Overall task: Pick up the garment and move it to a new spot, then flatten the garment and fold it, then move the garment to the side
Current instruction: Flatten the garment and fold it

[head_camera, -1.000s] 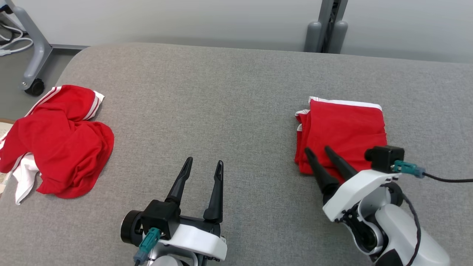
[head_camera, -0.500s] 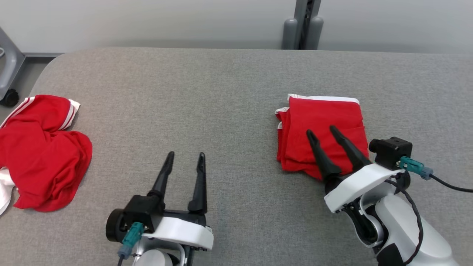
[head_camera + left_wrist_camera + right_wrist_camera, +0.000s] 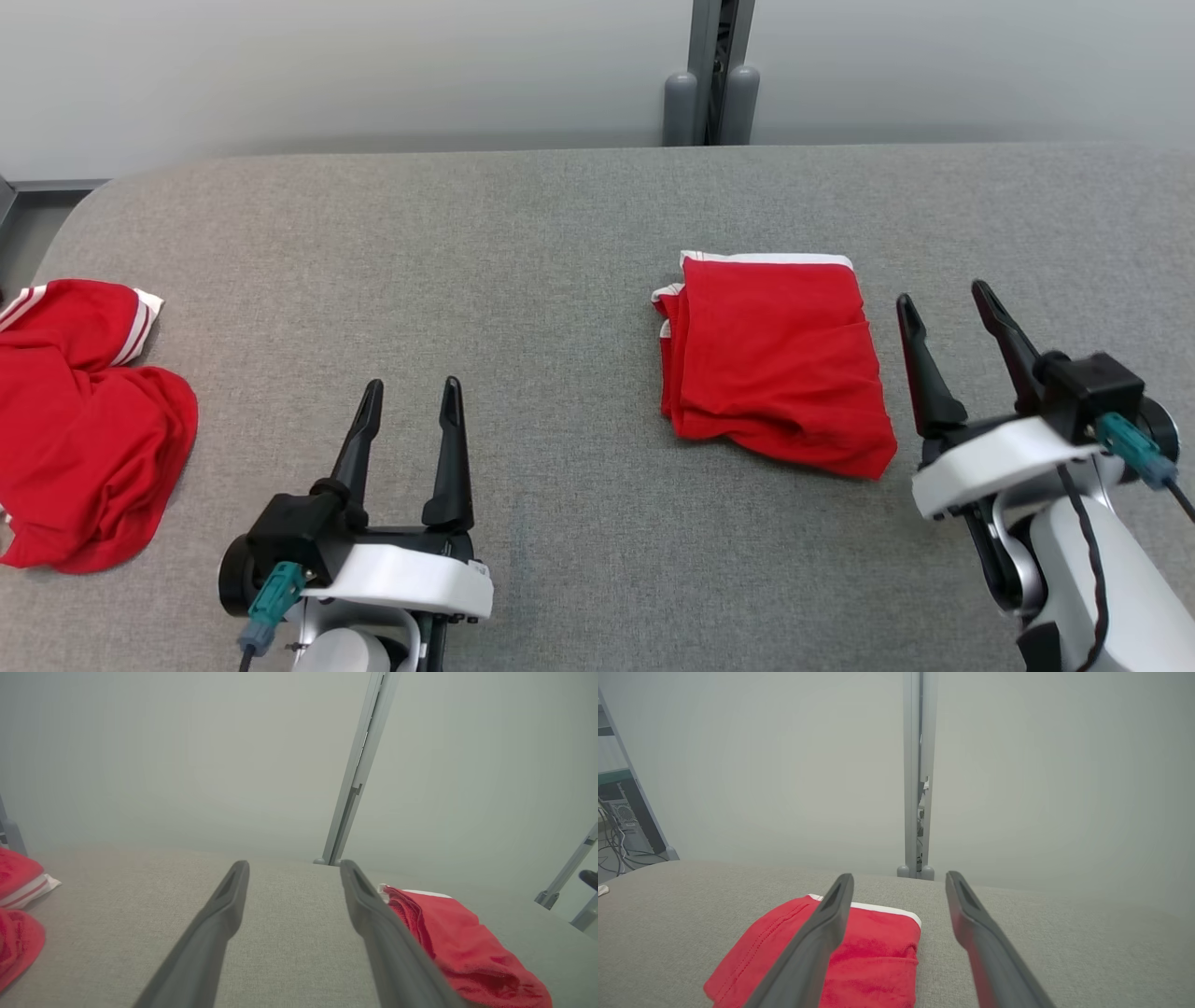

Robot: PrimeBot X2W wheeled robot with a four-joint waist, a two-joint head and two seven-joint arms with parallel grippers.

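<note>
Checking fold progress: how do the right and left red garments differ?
The right red garment is folded flat; the left red garment is a crumpled heap. The right one lies beside the right gripper; the left one lies well left of the left gripper. Both have white trim.

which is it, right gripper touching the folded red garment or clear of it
Apart. In the head view the open right gripper stands right of the folded red garment, with a strip of grey surface between them.
</note>
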